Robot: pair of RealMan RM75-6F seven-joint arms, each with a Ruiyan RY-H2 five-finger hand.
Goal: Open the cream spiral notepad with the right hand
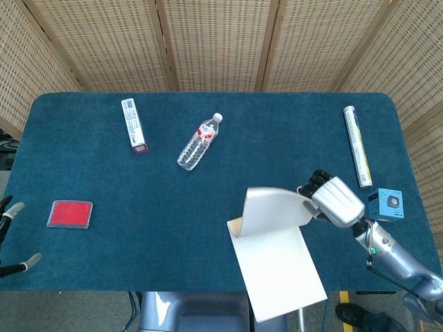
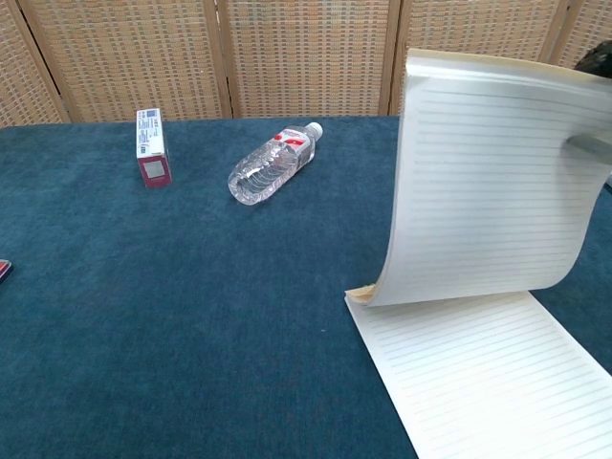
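The cream spiral notepad (image 1: 277,266) lies open at the table's front, right of centre, with its lined page overhanging the front edge. My right hand (image 1: 331,199) grips the cover and a stack of pages (image 1: 275,209) by their right edge and holds them curled up off the pad. In the chest view the raised lined sheets (image 2: 488,191) stand tall above the flat lined page (image 2: 478,373), and only a dark bit of the right hand (image 2: 599,57) shows at the top right. My left hand (image 1: 12,235) hangs at the table's far left edge, fingers apart and holding nothing.
A water bottle (image 1: 199,142) lies at mid table and a slim box (image 1: 133,124) at the back left. A red card (image 1: 70,214) sits front left. A white tube (image 1: 357,145) and a blue cube (image 1: 385,204) lie close to my right hand.
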